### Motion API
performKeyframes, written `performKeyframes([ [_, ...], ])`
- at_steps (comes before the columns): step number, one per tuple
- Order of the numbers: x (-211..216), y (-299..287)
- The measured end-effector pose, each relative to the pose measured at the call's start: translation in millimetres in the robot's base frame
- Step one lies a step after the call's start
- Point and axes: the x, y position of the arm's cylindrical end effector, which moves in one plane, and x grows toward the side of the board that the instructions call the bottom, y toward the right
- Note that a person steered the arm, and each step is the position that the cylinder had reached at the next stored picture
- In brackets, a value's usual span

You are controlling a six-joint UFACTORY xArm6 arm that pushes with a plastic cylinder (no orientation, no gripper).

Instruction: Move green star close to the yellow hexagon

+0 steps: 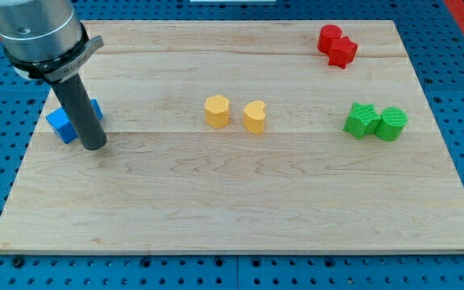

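The green star (362, 120) sits near the board's right edge, about halfway between the view's top and bottom. Touching it on its right is a second green block (391, 123), rounder in outline, whose exact shape is hard to make out. The yellow hexagon (217, 110) lies well apart from the star, toward the view's left, close to the middle of the board. Just beside the hexagon, on its right and with a narrow gap between, stands a yellow heart (254, 117).

Two red blocks (337, 45) sit pressed together near the view's top right corner; their shapes cannot be told with certainty.

The arm enters from the view's top left corner, its grey metal housing (37, 32) leaning over the board's edge. From it the dark rod (82, 113) runs downward with a slight tilt toward the view's right. The tip (94, 147) rests on the wooden board (240, 201) at the far left, well apart from the green star and from the yellow hexagon. The rod carries no fingers, so nothing is gripped. Blue blocks (61, 123) lie just behind the rod, partly hidden by it, to the upper left of the tip.
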Motion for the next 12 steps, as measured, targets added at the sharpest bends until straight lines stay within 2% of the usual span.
performKeyframes([
  [2,-3,164],
  [3,-3,197],
  [4,-3,269],
  [6,-8,458],
  [7,-23,487],
  [8,-25,490],
  [10,-26,346],
  [11,-35,312],
  [12,-73,319],
])
